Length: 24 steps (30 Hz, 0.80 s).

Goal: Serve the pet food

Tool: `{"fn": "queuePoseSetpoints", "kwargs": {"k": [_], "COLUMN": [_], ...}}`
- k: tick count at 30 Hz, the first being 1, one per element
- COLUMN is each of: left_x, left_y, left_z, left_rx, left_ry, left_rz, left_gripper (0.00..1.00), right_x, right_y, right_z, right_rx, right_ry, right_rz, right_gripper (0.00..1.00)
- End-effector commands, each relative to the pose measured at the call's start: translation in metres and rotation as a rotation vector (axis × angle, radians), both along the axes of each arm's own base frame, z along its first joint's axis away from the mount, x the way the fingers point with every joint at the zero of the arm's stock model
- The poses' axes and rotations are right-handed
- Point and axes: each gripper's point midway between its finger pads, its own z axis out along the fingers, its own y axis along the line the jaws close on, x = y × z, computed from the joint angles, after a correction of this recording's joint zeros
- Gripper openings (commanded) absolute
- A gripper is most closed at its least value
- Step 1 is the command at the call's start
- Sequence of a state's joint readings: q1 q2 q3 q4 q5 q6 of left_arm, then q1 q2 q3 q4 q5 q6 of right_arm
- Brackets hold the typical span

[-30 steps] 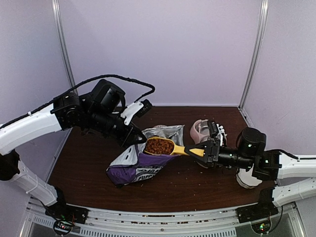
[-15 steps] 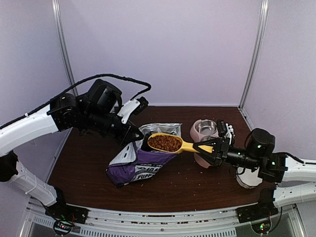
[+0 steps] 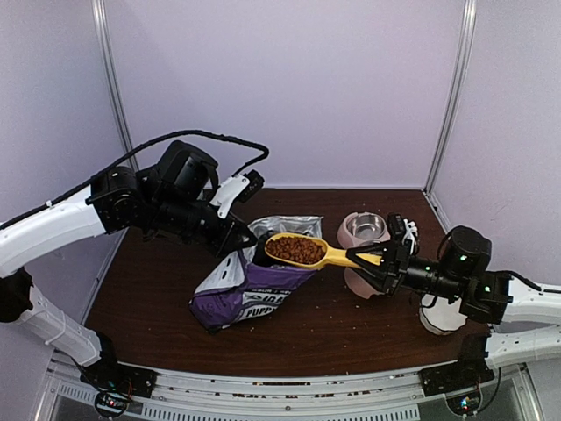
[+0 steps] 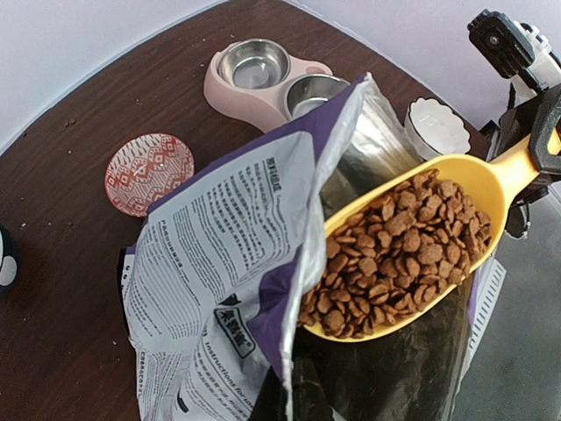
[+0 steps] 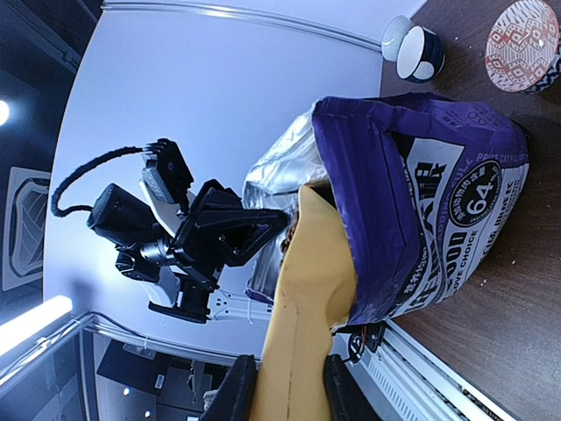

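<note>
Blue-and-white cup (image 5: 416, 48): stands on the dark wooden table (image 3: 149, 289), left of the bag, hidden under the left arm in the top view.
Red patterned dish (image 4: 149, 173): lies flat just beside the cup, apart from the bag.
Left gripper (image 3: 243, 242): fingers pressed together on the left rim of the bag's mouth, pinching it and holding it up.
Purple bag (image 3: 250, 294): leans toward the near left with its silver-lined mouth open to the far right; white print covers one side.
Pet food (image 3: 296, 250): a reddish-brown heap fills the scoop's bowl, raised at the bag's mouth and clear of the table; stray pellets dot the table near the bag.
Yellow scoop (image 3: 337, 258): roughly level, bowl at the bag's opening, handle pointing right.
Pink double feeder (image 3: 344, 232): right of the bag; both steel bowls look bare.
Right gripper (image 3: 375, 260): fingers pinch the scoop's handle end from both sides.
White bowl (image 3: 438, 317): near right, partly under the right arm.
</note>
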<state>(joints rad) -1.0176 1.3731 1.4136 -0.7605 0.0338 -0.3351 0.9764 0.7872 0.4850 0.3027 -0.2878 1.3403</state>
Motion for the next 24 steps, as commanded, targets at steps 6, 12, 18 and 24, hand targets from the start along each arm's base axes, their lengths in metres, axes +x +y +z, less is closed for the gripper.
{"fn": "queuePoseSetpoints", "kwargs": {"k": [6, 12, 18, 24], "left_x": [0.016, 0.012, 0.015, 0.036], "left_y": [-0.009, -0.015, -0.012, 0.003], "left_z": [0.016, 0.016, 0.016, 0.01], "left_rx": [-0.043, -0.051, -0.033, -0.017], "left_ry": [-0.066, -0.052, -0.079, -0.054], "left_rz": [0.029, -0.008, -0.002, 0.067], "left_gripper": [0.0, 0.0, 0.0, 0.0], "right_x": [0.008, 0.011, 0.012, 0.012], "right_y": [-0.014, -0.016, -0.017, -0.014], "right_z": [0.064, 0.07, 0.079, 0.083], "right_rx": [0.162, 0.163, 0.181, 0.171], "right_ry": [-0.064, -0.059, -0.064, -0.075], "right_rz": [-0.064, -0.084, -0.091, -0.079], "right_gripper": [0.13, 0.12, 0.12, 0.12]}}
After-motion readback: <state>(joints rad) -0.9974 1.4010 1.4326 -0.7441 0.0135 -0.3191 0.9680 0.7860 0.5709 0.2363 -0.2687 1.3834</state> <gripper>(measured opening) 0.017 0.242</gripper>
